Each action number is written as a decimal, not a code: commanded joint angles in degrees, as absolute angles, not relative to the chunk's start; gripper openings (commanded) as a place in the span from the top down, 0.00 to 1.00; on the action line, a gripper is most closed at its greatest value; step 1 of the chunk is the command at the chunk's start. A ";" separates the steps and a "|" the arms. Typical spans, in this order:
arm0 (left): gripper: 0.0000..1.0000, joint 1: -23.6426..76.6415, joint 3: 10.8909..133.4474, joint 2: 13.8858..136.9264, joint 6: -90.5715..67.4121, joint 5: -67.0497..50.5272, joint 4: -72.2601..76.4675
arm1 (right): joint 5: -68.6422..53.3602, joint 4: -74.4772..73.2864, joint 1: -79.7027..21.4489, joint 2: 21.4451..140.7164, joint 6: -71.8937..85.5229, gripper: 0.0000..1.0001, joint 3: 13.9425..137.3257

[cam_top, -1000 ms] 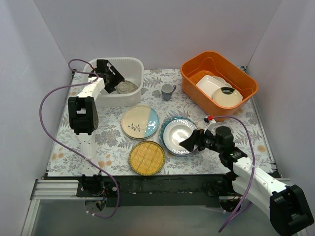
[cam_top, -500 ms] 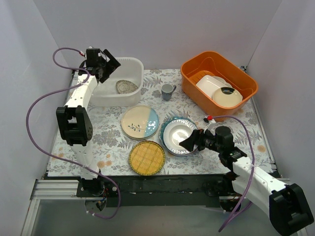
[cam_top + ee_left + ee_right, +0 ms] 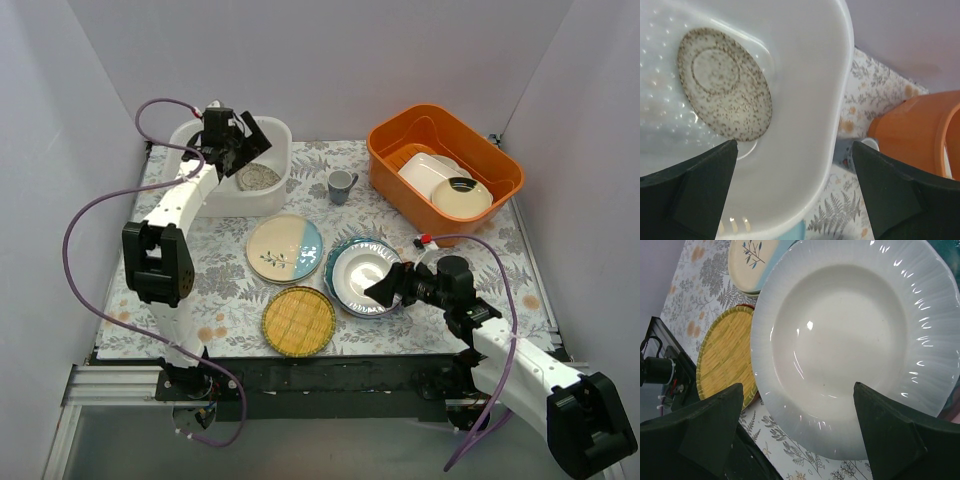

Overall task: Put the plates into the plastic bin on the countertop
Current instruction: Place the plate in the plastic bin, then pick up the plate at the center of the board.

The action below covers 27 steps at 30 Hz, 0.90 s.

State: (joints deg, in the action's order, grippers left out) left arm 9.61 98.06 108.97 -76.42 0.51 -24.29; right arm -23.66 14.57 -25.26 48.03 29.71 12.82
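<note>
While the jaws of the left arm (image 3: 180,205) hang spread and empty above the translucent white plastic bin (image 3: 238,205) at the back of the leaf-printed bench (image 3: 230,290), one speckled round plate (image 3: 258,178) lies inside. The jaws of the right arm (image 3: 500,350), also spread, hover by the white ribbed plate (image 3: 362,275) atop a teal round plate (image 3: 332,270).

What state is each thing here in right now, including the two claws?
left gripper: open, empty, above plastic bin
right gripper: open, empty, over pale ribbed plate
plastic bin: holds one speckled plate
pale ribbed plate: stacked on teal plate
leaf-sprig plate: lying flat, outside bin
yellow woven plate: lying flat, outside bin
cup: upright
</note>
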 commanded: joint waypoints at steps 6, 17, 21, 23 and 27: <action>0.03 13.88 86.58 93.17 -71.72 -2.35 -21.27 | -21.36 12.22 -25.40 45.97 28.39 0.02 16.70; 0.05 18.28 76.74 86.49 -69.87 -8.35 -20.92 | -18.81 6.86 -25.22 43.68 27.69 0.02 19.42; 0.05 19.86 73.66 84.64 -69.61 -10.28 -20.65 | -16.44 3.44 -25.05 42.37 27.16 0.02 20.74; 0.05 20.56 72.52 84.03 -69.61 -10.89 -20.48 | -15.47 1.15 -24.87 42.36 27.07 0.02 21.62; 0.05 21.79 69.53 82.71 -69.52 -12.48 -19.95 | -13.45 -1.39 -24.61 42.02 27.07 0.02 22.94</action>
State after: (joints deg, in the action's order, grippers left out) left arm 20.73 71.13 87.50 -70.65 -9.85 -20.80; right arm -16.47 1.89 -25.08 43.07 28.05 19.68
